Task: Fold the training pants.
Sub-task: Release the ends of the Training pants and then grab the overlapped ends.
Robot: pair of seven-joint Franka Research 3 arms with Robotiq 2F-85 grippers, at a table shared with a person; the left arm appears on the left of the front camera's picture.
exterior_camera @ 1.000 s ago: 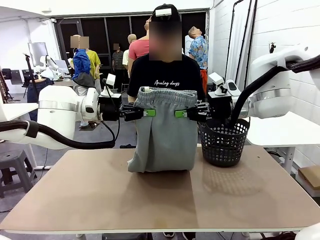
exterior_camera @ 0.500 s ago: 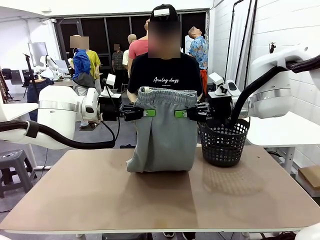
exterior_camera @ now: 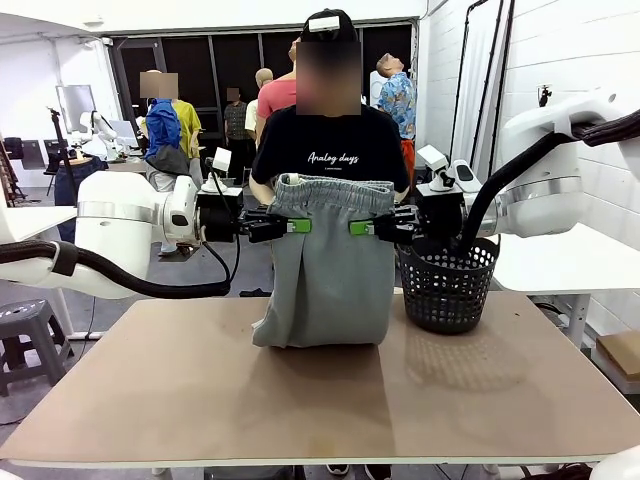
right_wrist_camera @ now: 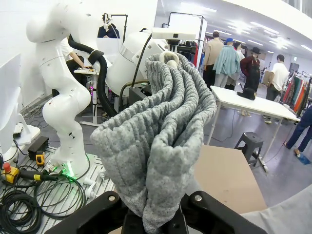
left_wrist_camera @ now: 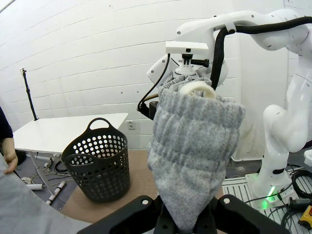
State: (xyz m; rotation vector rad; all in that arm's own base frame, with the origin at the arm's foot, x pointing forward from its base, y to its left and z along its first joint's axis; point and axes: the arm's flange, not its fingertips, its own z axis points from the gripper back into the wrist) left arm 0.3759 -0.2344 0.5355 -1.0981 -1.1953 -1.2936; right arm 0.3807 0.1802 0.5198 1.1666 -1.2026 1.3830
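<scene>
Table (exterior_camera: 200, 400): brown top. The pants' front fold hangs over it toward 12 o'clock, at the far middle.
Person (exterior_camera: 330, 150): stands at 12, right behind the pants, which cover them from the chest down.
Pants (exterior_camera: 330, 280): grey and hung upright between my two arms, waistband (exterior_camera: 335, 184) at 12. The cloth drops to 6 and folds back toward the person; the hanging front runs straight up and down.
Basket (exterior_camera: 447, 285): black mesh, just beside the pants at their 3 o'clock. I can't tell whether they touch.
Left gripper (exterior_camera: 298, 226): jaws pinched tight on cloth just under the waistband, toward the pants' 9 o'clock side.
Right gripper (exterior_camera: 361, 227): clamped the same way toward the 3 o'clock side, level with the left.
Key relation: both grippers hold the top equally and the front hangs below them toward 6. I judge the coming move is to lay the cloth down toward me.
Hidden: the cuffs are behind the hanging cloth. In both wrist views bunched ribbing crowds the fingers, so I can't see the pads.
</scene>
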